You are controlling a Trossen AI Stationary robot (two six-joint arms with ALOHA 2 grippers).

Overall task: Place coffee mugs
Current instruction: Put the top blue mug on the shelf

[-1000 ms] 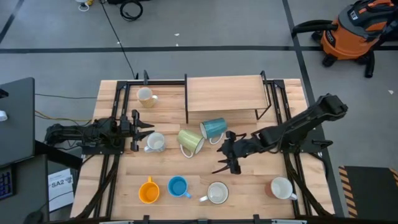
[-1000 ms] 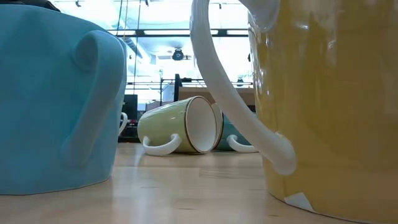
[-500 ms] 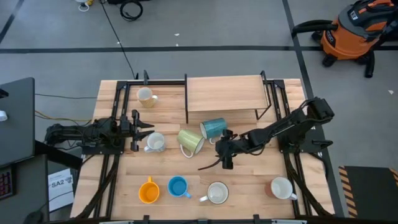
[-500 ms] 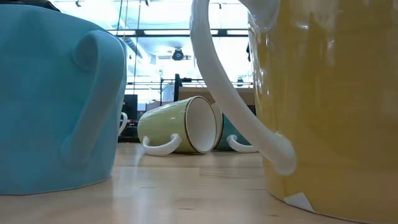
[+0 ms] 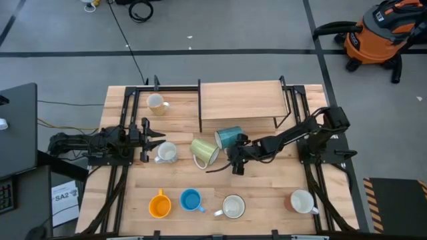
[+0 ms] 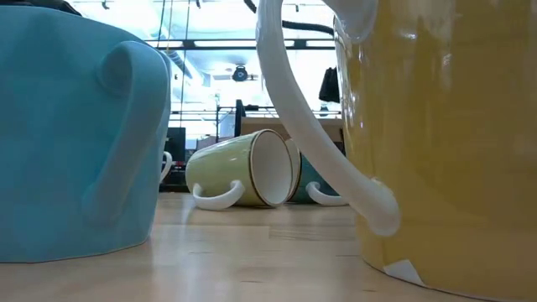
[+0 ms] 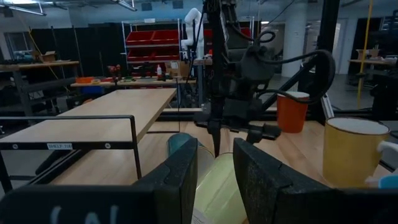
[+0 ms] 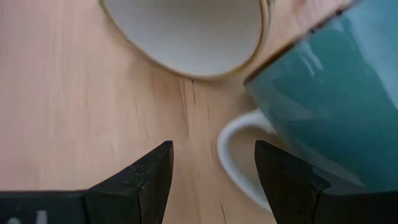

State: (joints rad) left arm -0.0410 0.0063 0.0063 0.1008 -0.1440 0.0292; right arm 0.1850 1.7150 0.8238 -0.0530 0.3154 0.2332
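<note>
The teal mug (image 5: 229, 138) lies on its side by the rack, next to the pale green mug (image 5: 204, 151), which also lies on its side. My right gripper (image 5: 235, 159) is open, just near of the teal mug. In the right wrist view the gripper (image 8: 211, 180) points down at the table. The teal mug's white handle (image 8: 239, 155) lies ahead between the fingers, untouched, with the green mug's mouth (image 8: 186, 31) beyond. My left gripper (image 5: 148, 139) waits open at the left, beside an upright white mug (image 5: 165, 152).
A wooden rack (image 5: 240, 100) stands at the far middle, with a cream mug (image 5: 157, 103) to its left. The orange mug (image 5: 159, 205), the blue mug (image 5: 191, 200), a white mug (image 5: 233, 207) and another mug (image 5: 303, 201) stand along the near edge. Bare wood lies right of my right gripper.
My right arm has reached toward the table's left and far edge. Its open gripper has gone from the bare wood to the near side of the teal mug. No mug has moved.
</note>
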